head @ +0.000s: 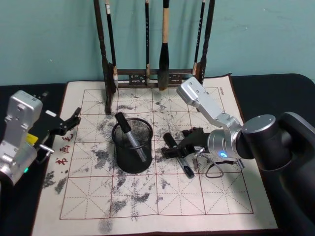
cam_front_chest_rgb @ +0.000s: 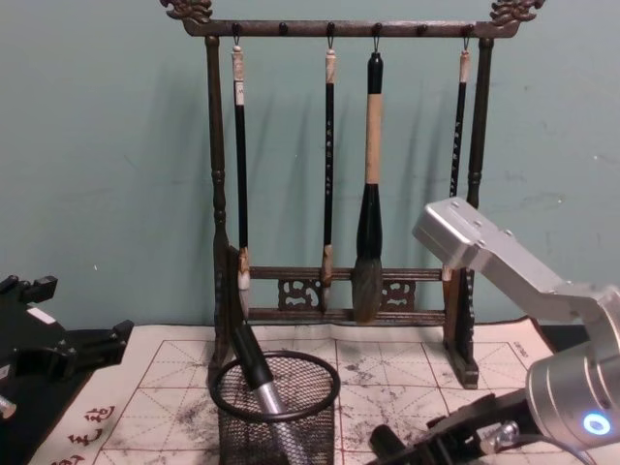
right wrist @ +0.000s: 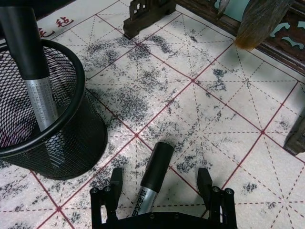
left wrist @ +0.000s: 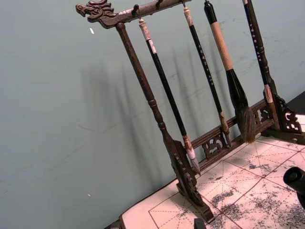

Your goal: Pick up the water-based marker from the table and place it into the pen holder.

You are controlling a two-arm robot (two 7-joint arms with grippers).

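The water-based marker (right wrist: 151, 177), silver with a black cap, lies on the table's stained felt mat (head: 147, 206). My right gripper (right wrist: 159, 179) is low over it and open, one finger on each side, not touching it. From the head view, the marker's end (head: 187, 168) pokes out beneath the right gripper (head: 168, 146), just right of the pen holder (head: 132, 147). The black mesh pen holder (right wrist: 71, 138) stands upright with another marker (head: 129, 135) leaning inside it. My left gripper (head: 69, 123) is parked open at the mat's left edge.
A tall dark wooden brush rack (head: 152, 76) with several hanging brushes stands at the back of the mat, behind the pen holder (cam_front_chest_rgb: 276, 407). Bare mat lies in front of the holder and toward the front edge.
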